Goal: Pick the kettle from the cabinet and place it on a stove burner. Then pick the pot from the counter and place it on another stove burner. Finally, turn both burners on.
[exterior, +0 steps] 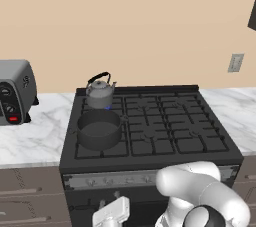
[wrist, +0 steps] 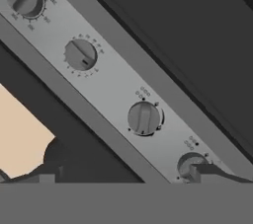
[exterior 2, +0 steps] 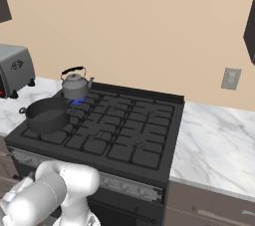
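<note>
Closest up, gripper (wrist: 128, 168) with dark tips set wide apart and nothing between them, facing the stove's silver panel (wrist: 111, 87) that slants across the hand view. Ahead of the tips, four round knobs (wrist: 144, 118) in a row along that panel; nearest one partly hidden behind the right tip, touching or not cannot be told. Up and beyond the gripper, over the panel's edge, black burners (exterior: 165, 121) in a grid. Straight above and behind the gripper, on the front left grate, pot (exterior: 99, 128), upright and lidless, loop handles out to either side along the stove's front edge. Just behind the pot, on the back left grate, kettle (exterior: 100, 91), upright, lid on, spout toward the gripper's right, black handle arching over it along much the same line. Small blue flame (exterior: 107, 106) under the kettle's base. Further to the gripper's left, grey toaster oven (exterior: 15, 91) on the marble counter (exterior: 35, 136). Well to the right and far back, outlet (exterior: 236, 62) on the beige wall (exterior: 140, 26).
</note>
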Robot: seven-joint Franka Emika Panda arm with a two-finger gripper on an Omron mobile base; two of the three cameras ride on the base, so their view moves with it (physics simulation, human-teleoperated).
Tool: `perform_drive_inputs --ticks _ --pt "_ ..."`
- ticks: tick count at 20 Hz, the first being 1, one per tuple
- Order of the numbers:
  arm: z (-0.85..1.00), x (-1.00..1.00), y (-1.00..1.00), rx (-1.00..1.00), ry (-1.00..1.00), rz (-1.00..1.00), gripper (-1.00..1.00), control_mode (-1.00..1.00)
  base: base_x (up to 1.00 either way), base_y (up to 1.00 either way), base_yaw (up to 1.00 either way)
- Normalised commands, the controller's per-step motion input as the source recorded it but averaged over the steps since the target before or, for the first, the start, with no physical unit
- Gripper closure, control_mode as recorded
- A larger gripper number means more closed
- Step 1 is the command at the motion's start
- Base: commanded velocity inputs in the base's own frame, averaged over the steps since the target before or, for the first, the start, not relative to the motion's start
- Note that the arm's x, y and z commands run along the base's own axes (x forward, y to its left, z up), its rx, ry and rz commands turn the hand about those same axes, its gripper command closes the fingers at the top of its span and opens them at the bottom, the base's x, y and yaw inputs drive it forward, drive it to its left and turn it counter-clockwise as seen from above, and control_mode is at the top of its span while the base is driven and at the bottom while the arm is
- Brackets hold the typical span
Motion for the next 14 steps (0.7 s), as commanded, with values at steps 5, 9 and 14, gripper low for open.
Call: perform_drive_inputs --ticks 5,9,14 --pt "0.12 -0.29 0.22 0.08 -0.05 0.07 -1.00 -1.00 0.00 0.00 0.00" --pt "0.00 -0.25 0.00 0.16 -0.05 0.08 -1.00 -1.00 0.00 0.00 0.00" --pt "0.00 -0.06 0.03 0.21 -0.10 0.05 -1.00 -1.00 0.00 0.00 0.00"
